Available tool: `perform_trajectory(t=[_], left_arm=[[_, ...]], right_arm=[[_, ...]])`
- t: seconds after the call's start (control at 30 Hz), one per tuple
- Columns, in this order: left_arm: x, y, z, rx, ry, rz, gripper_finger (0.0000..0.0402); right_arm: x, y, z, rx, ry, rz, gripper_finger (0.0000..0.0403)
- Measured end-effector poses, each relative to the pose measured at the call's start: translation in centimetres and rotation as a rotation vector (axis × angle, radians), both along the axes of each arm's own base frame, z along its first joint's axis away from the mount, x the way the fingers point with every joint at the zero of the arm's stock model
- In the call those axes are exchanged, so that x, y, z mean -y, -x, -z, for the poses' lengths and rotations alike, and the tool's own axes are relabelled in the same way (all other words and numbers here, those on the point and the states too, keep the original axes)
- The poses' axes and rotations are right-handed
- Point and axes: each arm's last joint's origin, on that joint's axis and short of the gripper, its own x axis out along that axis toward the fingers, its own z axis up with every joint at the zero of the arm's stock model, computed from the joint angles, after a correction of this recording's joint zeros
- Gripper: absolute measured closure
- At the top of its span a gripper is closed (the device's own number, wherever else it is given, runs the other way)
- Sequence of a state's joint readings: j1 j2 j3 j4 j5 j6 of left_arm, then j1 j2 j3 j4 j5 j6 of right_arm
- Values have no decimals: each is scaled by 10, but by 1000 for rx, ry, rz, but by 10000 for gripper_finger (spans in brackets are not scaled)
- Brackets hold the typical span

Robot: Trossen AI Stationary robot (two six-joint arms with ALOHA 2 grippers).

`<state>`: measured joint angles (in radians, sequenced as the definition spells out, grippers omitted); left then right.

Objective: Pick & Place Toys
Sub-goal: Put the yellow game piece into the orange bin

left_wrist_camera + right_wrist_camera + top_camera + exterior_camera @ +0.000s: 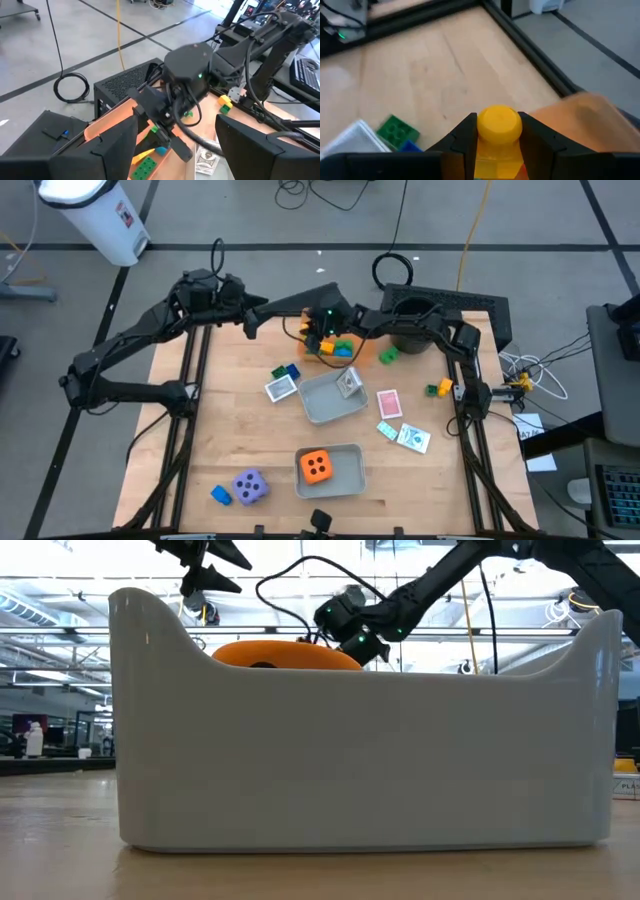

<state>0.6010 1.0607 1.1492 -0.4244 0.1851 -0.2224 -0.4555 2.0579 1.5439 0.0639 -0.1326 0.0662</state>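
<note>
Gripping a yellow brick (pixel 499 131) (round-studded, glossy), the right pincer (pixel 499 137) above the orange tray (pixel 580 120).

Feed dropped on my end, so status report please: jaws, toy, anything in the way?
Right gripper shut on yellow brick, over orange tray. Left gripper open, empty, beside it.

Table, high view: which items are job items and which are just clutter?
Job:
- yellow brick held in right gripper
- orange die
- purple die
- pink card
- left gripper, open, waiting near the orange tray
- orange tray

Lying about:
- grey trays
- black pot
</note>
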Motion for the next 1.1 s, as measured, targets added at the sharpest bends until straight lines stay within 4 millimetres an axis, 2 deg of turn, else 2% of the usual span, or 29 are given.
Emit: perform_trajectory(t=[0.5, 0.63, 1.1], left_arm=[[0, 0, 0, 6, 16, -9, 131], [0, 0, 0, 8, 23, -11, 131], [0, 0, 0, 9, 27, -12, 131]], right_arm=[[-11, 8, 29, 16, -8, 10, 295], [-12, 8, 30, 41, 21, 42, 295], [-20, 4, 31, -1, 147, -47, 295]])
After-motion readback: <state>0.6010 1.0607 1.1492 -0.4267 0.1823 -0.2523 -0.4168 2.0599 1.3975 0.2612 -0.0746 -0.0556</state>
